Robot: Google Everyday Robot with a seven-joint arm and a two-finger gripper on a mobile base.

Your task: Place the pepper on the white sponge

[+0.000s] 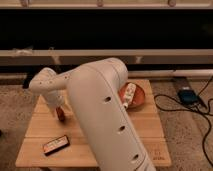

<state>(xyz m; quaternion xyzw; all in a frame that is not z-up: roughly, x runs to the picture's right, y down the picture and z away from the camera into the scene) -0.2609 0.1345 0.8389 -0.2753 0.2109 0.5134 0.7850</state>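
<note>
Pepper (pixel 60 114), dark red and glossy, is seen toward the left rear of the wooden bench (pixel 146 126), directly beneath the gripper (pixel 57 106). The gripper is held spread above it; whether the pepper is touched cannot be told. Much of the bench is hidden by the broad white arm (pixel 105 115). An orange-brown bowl (pixel 140 91) is set at the right rear, with a white bottle (pixel 129 96) laid in it. A flat black box (pixel 55 145) is placed near the front left edge.
</note>
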